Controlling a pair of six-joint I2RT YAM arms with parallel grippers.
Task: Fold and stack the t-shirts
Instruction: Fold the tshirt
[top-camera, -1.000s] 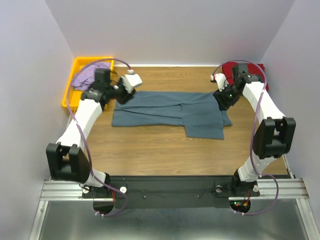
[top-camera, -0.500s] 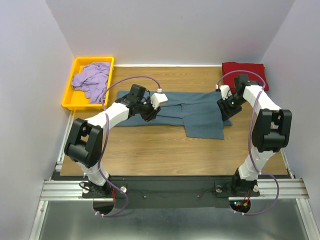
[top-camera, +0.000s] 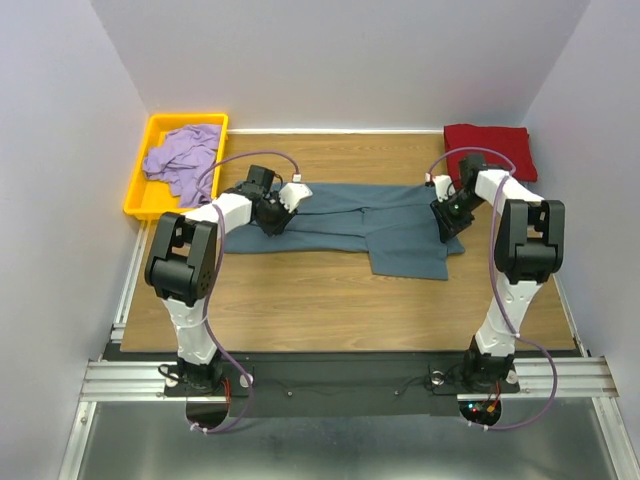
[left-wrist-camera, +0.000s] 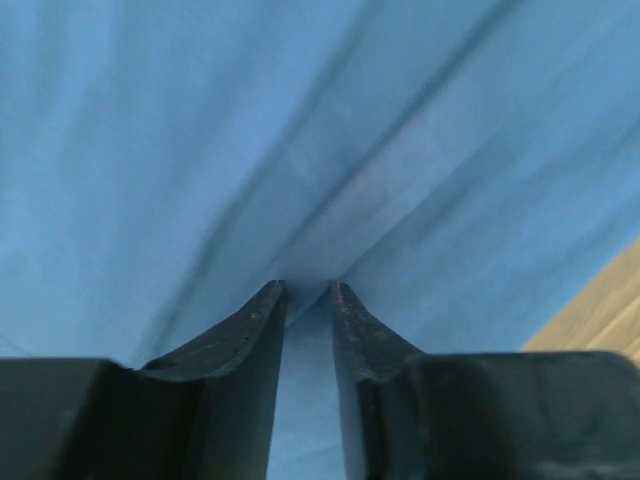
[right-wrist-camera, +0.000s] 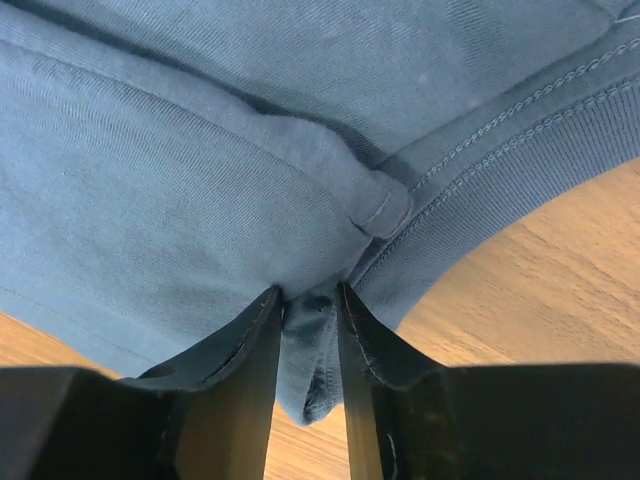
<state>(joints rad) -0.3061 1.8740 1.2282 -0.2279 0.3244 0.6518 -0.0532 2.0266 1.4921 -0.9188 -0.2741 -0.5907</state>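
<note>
Both arms have dropped onto the blue-grey shirt (top-camera: 350, 215), which lies spread mid-table. Left gripper (left-wrist-camera: 308, 288) and right gripper (right-wrist-camera: 310, 292) pinch narrowly on cloth at opposite ends. It looks soft, light and limp, best held by its hems. No label or writing is readable.
</note>
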